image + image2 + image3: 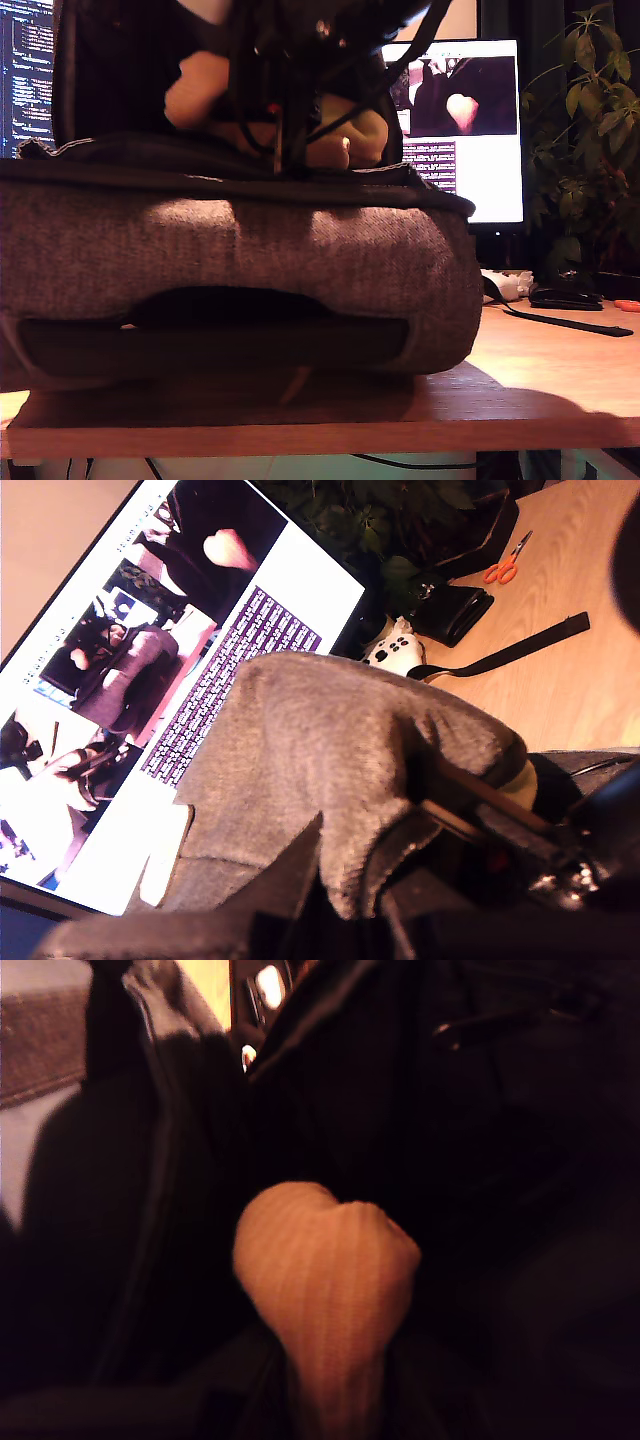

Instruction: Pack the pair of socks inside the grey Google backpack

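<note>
Second wrist view shows my second gripper clamped on the socks, a ribbed peach bundle held against the backpack's dark lining, probably for release inside. My first gripper's jaws are hidden; I cannot tell their state, though it seems to hold the flap up

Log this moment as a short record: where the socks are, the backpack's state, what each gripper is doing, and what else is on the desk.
socks: pale peach bundle at my second gripper, against the bag's dark lining
backpack: grey woven bag lying on the wooden desk, top opened
first gripper: at the bag's grey fabric edge; jaws hidden
second gripper: jaws out of sight below the socks; grip cannot be confirmed
desk clutter: white controller, orange scissors, black strap
background: lit monitor, plant
</note>
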Controlling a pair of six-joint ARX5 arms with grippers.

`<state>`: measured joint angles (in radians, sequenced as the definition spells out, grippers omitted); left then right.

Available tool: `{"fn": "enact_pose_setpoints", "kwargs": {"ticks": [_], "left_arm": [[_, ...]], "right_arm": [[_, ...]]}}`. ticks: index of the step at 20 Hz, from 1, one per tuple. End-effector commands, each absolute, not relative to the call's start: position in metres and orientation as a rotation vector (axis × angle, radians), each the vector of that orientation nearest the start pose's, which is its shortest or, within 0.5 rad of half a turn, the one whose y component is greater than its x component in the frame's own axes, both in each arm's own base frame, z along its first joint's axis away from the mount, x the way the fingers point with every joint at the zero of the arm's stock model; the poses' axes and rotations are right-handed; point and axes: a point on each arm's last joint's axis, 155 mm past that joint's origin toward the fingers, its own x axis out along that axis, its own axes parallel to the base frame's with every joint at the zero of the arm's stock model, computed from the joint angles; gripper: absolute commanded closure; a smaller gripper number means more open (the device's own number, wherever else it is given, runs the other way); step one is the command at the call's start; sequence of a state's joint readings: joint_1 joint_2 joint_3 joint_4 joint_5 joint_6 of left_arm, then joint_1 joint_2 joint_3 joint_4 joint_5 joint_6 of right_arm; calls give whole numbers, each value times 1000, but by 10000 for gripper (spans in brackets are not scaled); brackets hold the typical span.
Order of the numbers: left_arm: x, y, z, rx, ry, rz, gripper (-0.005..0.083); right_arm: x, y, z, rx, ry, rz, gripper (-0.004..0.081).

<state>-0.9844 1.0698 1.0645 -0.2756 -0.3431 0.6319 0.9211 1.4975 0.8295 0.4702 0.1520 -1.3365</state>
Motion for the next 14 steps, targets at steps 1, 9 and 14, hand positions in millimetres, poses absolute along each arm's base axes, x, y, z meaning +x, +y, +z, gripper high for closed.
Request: {"fn": "enact_pose_setpoints", "kwargs": {"ticks": [1, 9, 14], "left_arm": [[244, -283, 353, 727, -58, -730, 798], [244, -283, 354, 725, -59, -733, 798], [244, -283, 354, 724, -60, -733, 798]], "right_arm": [[330, 352, 199, -1351, -289, 763, 501], [336, 357, 212, -1301, -222, 794, 269], [342, 343, 200, -1306, -104, 748, 269]]}}
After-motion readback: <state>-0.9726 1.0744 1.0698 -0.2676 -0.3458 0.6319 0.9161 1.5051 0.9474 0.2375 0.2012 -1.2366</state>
